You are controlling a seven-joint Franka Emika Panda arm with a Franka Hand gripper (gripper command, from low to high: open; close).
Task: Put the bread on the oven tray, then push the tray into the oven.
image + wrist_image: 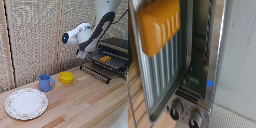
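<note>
Lying on the oven pan [111, 62], the bread [105, 59] sits at the mouth of the oven [114, 50] on the exterior view's right, the pan's ridged metal drawn partly out over the lowered door. The white arm reaches toward the oven's front, and whether its hand is open or closed cannot be told. In the wrist view the bread [159, 25] fills one corner, close by, resting on the ridged metal pan [168, 75], with two control knobs [185, 112] of the oven in sight. On the wooden bench [80, 102] stand a blue cup [46, 82], a yellow bowl [66, 77] and a patterned white plate [26, 103] — all well apart from the oven.
</note>
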